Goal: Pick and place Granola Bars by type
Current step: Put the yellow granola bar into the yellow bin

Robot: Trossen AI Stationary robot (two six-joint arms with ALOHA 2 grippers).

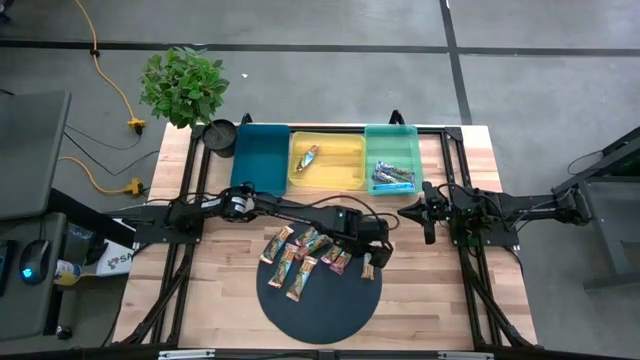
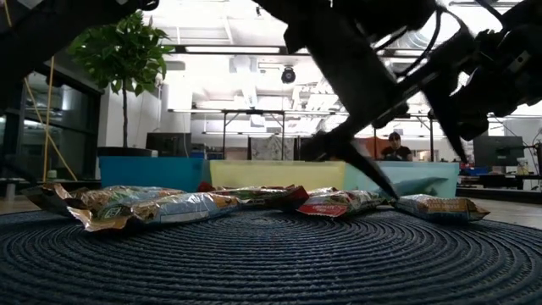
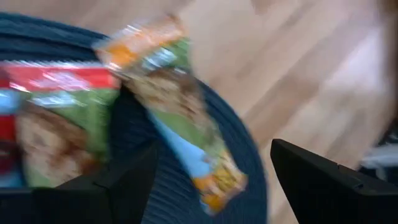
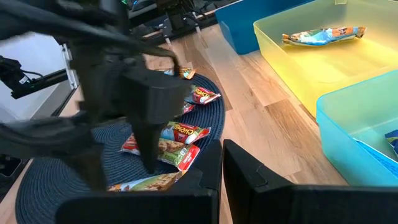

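Observation:
My left gripper (image 1: 373, 254) hangs open over the right side of the dark round mat (image 1: 320, 310). An orange-tan-green granola bar (image 3: 186, 124) lies flat on the mat's edge between its two fingers (image 3: 323, 180) and apart from them; in the high view this bar (image 1: 367, 266) sits just near of the gripper. Several more bars (image 1: 303, 256) lie in a loose cluster on the mat's far half. My right gripper (image 1: 429, 214) waits shut over the wood near the teal tray (image 1: 410, 135).
Three trays stand along the far edge: dark blue (image 1: 260, 155), yellow (image 1: 345, 170) with one bar (image 1: 308, 157), and the teal one with blue bars (image 1: 392, 178). A potted plant (image 1: 185, 85) stands at the far left corner. Bare wood lies between mat and trays.

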